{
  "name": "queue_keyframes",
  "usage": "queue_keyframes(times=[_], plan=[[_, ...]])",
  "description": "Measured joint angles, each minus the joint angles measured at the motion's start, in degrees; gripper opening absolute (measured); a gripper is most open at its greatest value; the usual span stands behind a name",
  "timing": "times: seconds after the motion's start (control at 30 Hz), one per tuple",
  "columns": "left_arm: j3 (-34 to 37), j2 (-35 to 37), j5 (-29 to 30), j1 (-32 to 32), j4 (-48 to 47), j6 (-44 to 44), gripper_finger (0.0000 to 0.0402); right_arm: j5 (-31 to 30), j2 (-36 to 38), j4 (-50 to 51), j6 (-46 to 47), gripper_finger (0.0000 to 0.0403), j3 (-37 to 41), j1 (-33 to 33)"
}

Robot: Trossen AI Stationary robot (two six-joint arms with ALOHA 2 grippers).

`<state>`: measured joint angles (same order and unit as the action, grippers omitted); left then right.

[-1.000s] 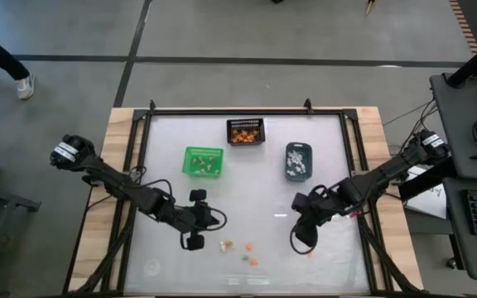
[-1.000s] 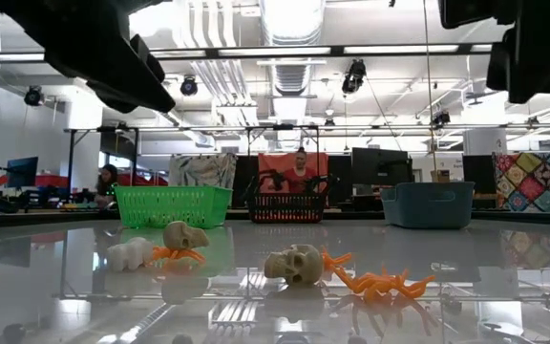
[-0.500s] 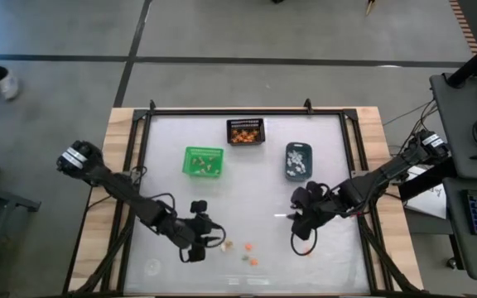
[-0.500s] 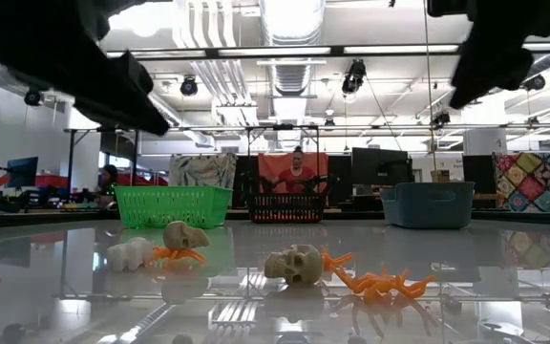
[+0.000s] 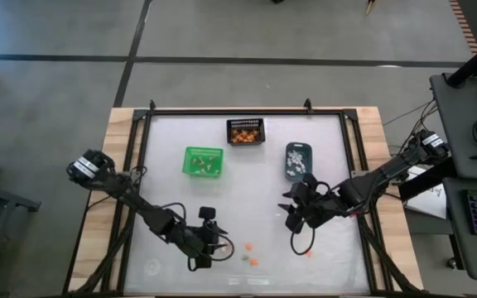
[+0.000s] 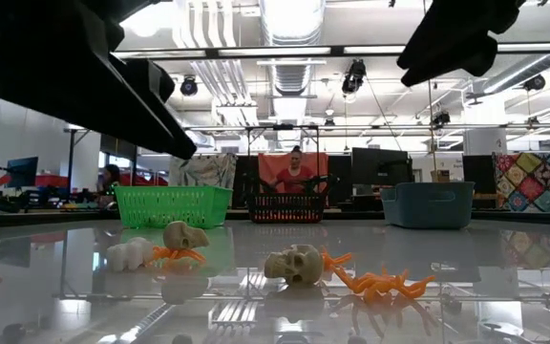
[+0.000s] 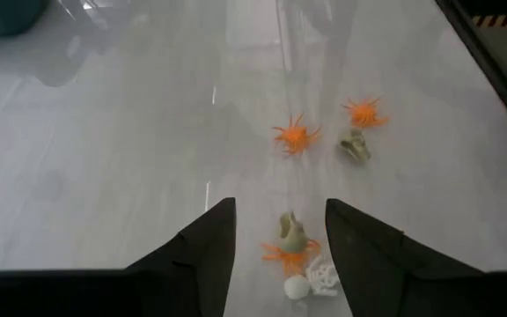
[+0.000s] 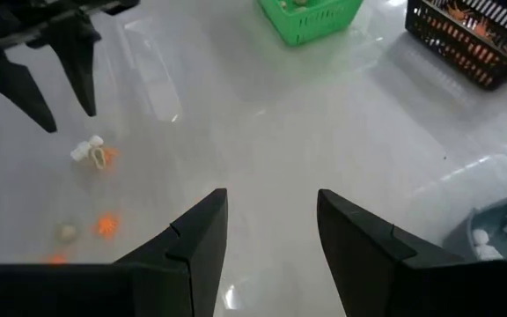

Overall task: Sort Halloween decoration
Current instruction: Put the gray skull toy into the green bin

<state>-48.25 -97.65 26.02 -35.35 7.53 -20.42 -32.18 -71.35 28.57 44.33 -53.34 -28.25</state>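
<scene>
Table top (image 5: 247, 182): glossy, smooth, mirror-like. Its border (image 5: 122, 165): bare wood. Green bin (image 5: 203, 161), on table: plastic lattice. Trinkets (image 6: 294, 264): moulded plastic.

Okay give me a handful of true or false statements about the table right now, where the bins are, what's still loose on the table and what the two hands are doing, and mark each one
1. The left hand is open above a small cluster of trinkets. True.
2. The green bin is empty. False: it holds a few small pieces.
3. The black mesh bin holds orange pieces. True.
4. The right hand grips an orange spider. False: it is open and holds nothing.
5. All trinkets are sorted. False: orange spiders and skulls lie loose on the table.
</scene>
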Motion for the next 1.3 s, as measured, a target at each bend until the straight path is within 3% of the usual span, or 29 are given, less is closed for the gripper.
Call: queue_keyframes(times=[1.3], plan=[[0.0,-10.5,0.8,-0.1,10.5,-4.6,0.0131,-4.0,0.0,-1.0,-1.0,0.0166,0.2,0.1]])
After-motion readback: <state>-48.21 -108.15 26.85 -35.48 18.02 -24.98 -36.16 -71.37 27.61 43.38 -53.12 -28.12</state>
